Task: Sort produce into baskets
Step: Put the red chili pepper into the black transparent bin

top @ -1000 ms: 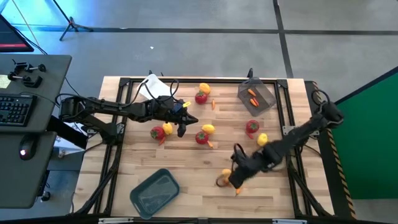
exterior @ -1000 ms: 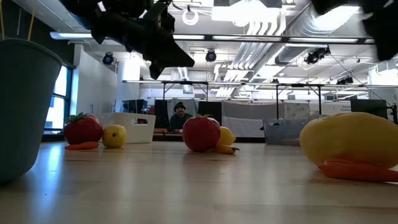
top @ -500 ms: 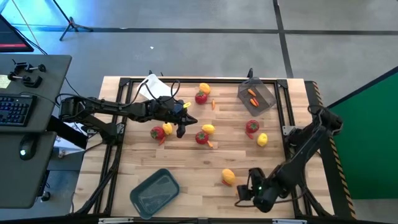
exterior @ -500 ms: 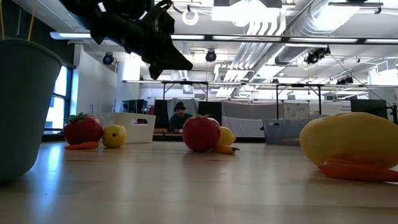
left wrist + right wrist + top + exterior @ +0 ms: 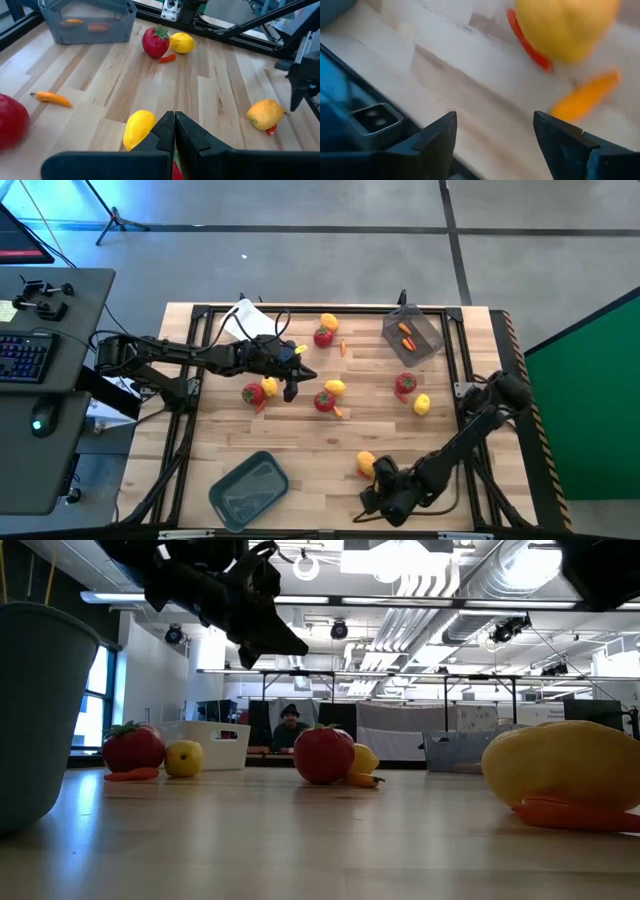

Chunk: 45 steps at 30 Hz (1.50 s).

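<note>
Red fruits with green tops (image 5: 324, 401) (image 5: 405, 384) (image 5: 323, 337) (image 5: 252, 393), yellow fruits (image 5: 335, 387) (image 5: 422, 404) (image 5: 329, 322) and thin orange pieces (image 5: 343, 348) lie scattered on the wooden table (image 5: 300, 445). My left gripper (image 5: 293, 387) is shut and empty, above the table between a yellow fruit (image 5: 139, 127) and a red one. My right gripper (image 5: 495, 120) is open and empty at the near edge, beside a yellow fruit (image 5: 367, 464) that lies against two orange-red pieces (image 5: 585, 97) (image 5: 527, 45).
The white basket (image 5: 245, 315) stands at the far left. The dark see-through basket (image 5: 414, 332) at the far right holds two orange pieces and a red one. The grey-blue basket (image 5: 248, 488) stands near the front left. A black frame (image 5: 465, 390) runs around the table.
My right gripper has drawn back from the near yellow fruit toward the table's near edge, then swung a little toward the left along that edge. The yellow fruit stays where it lay.
</note>
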Motion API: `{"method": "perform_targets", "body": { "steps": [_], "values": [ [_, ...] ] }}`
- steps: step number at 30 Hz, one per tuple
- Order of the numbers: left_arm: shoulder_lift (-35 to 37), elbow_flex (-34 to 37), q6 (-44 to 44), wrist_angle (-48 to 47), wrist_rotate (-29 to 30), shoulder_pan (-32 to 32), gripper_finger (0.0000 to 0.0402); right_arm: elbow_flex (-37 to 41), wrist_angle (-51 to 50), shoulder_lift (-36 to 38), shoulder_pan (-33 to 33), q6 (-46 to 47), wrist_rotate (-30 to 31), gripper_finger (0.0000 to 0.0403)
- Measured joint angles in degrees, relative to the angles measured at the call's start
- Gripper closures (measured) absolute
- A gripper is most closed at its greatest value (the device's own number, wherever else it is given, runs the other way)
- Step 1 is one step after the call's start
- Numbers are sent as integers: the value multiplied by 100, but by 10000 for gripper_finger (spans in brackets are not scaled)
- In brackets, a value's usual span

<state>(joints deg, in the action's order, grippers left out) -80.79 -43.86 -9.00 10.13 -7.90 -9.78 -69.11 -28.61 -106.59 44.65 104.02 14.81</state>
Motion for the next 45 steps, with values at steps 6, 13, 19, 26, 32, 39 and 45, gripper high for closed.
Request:
{"method": "perform_targets", "body": {
  "steps": [6,13,19,26,32,39,45],
  "values": [
    [1,0,117,-9,9,0,402,-242,-285,-356,-269,-1174,4,149],
    [0,0,161,-155,13,-5,401,-244,-537,-412,-495,-1566,274,171],
    [0,0,219,-197,13,-7,402,-237,-641,-412,-567,-2047,302,195],
    [0,0,219,-191,14,-9,402,-235,-817,-441,-578,-2359,315,208],
    [2,0,219,-185,15,-9,402,-228,-635,-612,-605,-2685,135,216],
    [0,0,217,-215,15,-9,401,-236,-591,-655,-647,-2669,73,249],
    [2,0,218,-216,15,-9,402,-242,-482,-655,-668,-2651,-210,327]
  ]
}}
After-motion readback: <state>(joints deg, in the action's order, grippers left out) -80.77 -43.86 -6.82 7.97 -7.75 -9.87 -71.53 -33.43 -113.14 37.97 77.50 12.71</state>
